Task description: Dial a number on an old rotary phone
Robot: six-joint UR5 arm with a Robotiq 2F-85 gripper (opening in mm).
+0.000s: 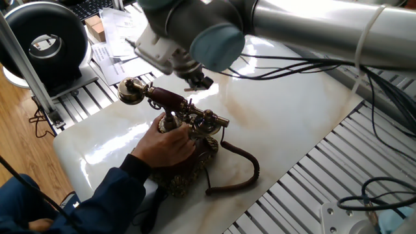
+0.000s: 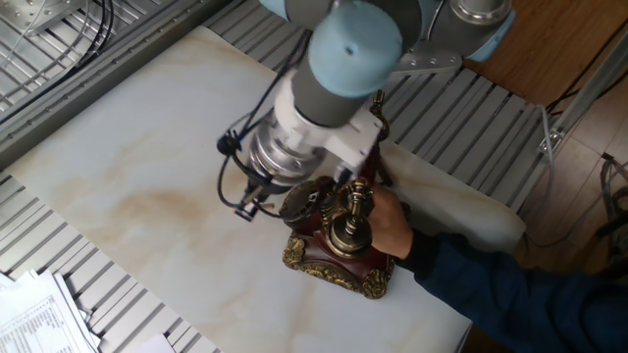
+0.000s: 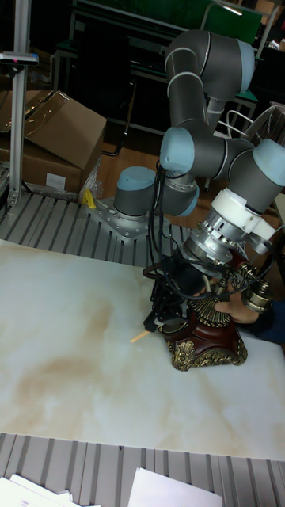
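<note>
Table (image 2: 128,167): pale marble-patterned slab with faint brown veining, laid over a ribbed metal frame. Standing on it: old rotary phone (image 2: 334,257), ornate square base near one edge (a person's hand (image 1: 166,144) rests against it); brown cord (image 1: 237,170) curling over the slab. Small wooden stick (image 3: 140,336) held in the gripper, above the slab.

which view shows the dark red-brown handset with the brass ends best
One fixed view: the dark red-brown handset lies unobstructed across its cradle, one round brass end clear, the gripper above it. In the other fixed view the arm hides most of it, leaving one brass end. The tall fixed view shows only a brass end at the edge.
</note>
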